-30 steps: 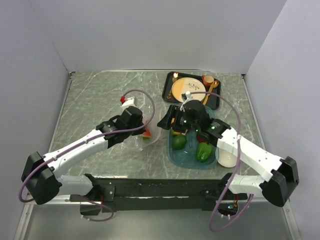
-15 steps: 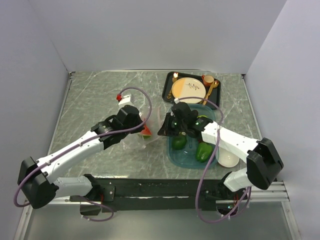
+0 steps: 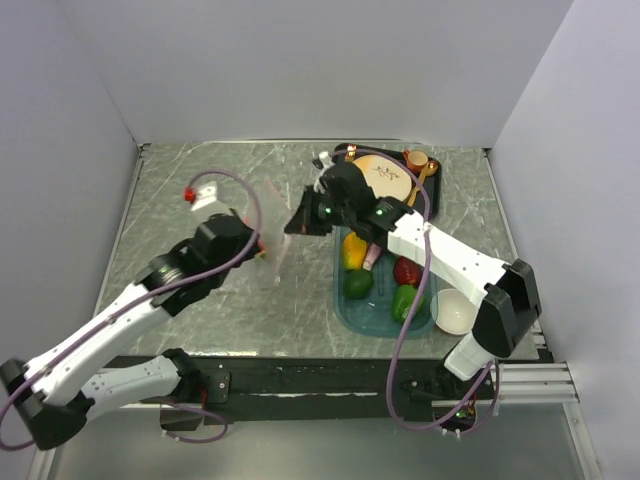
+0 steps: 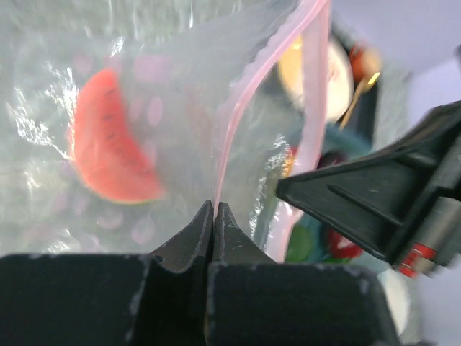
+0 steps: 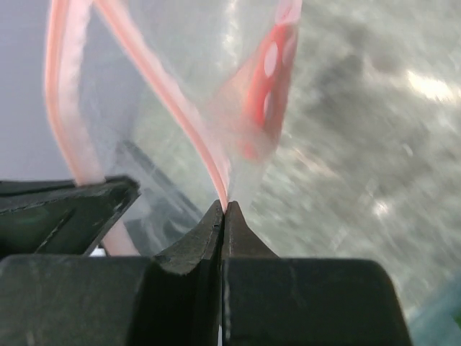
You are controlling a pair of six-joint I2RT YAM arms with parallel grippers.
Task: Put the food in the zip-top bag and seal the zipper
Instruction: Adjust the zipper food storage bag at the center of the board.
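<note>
The zip-top bag (image 3: 277, 232) hangs clear and floppy between my two grippers, off the table. My left gripper (image 4: 214, 205) is shut on one side of its mouth, right on the pink zipper (image 4: 232, 122). My right gripper (image 5: 224, 205) is shut on the other side of the zipper (image 5: 169, 97). The mouth gapes between them. A red watermelon slice (image 4: 108, 155) lies inside the bag. The other food sits in the teal tray (image 3: 380, 322): a yellow piece (image 3: 353, 250), a green round piece (image 3: 358, 284), a red piece (image 3: 406, 270) and a green pepper (image 3: 404, 301).
A black tray (image 3: 340, 165) with a tan plate (image 3: 383, 177), gold cutlery and an orange cup (image 3: 416, 160) stands at the back, just behind my right arm. A white bowl (image 3: 456, 313) sits right of the teal tray. Grey walls close the table's sides.
My right gripper left the teal tray, swung to the bag's mouth and shut on the zipper. Both grippers and the bag with the watermelon slice moved up and toward the back left.
</note>
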